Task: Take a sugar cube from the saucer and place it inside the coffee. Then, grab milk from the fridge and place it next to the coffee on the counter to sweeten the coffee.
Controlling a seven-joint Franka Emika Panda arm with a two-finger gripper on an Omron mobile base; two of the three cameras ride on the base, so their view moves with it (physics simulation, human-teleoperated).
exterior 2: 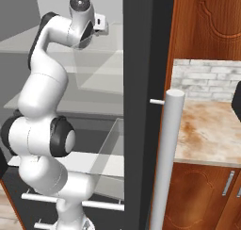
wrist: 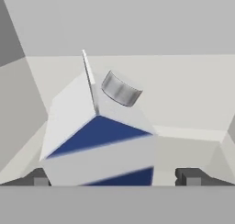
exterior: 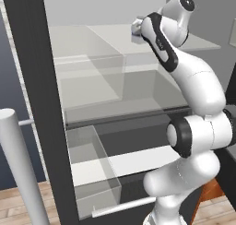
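A white robot arm reaches deep into the open fridge (exterior: pixel 50 104), its wrist raised to the level of an upper translucent shelf (exterior: pixel 92 62) in the pale interior. Seen from the camera on the hand, the gripper (wrist: pixel 114 178) stands wide open, one dark fingertip (wrist: pixel 39 177) at the lower left and the other at the lower right, with the milk (wrist: pixel 98 140) between them and directly ahead. The white gable-top carton, its dark blue band turned toward the hand and its grey round cap (wrist: pixel 120 89) set on the sloped roof just beyond the ridge, appears close in front of the gripper; the fingertips flank its lower part, but whether either touches it cannot be told. Behind the carton lies the pale back wall of the compartment. From the left base camera, the hand is at the top of the picture above the clear shelves, with a clear drawer far below it and to its left in the fridge. From the right base camera, the thick silver bar handle (exterior 2: pixel 164 163) of the door rises well below and to the right of the hand, and further right lies the counter (exterior 2: pixel 207 130), its marbled tan top over reddish-brown cabinets (exterior 2: pixel 202 196), before a pale brick backsplash (exterior 2: pixel 207 78).
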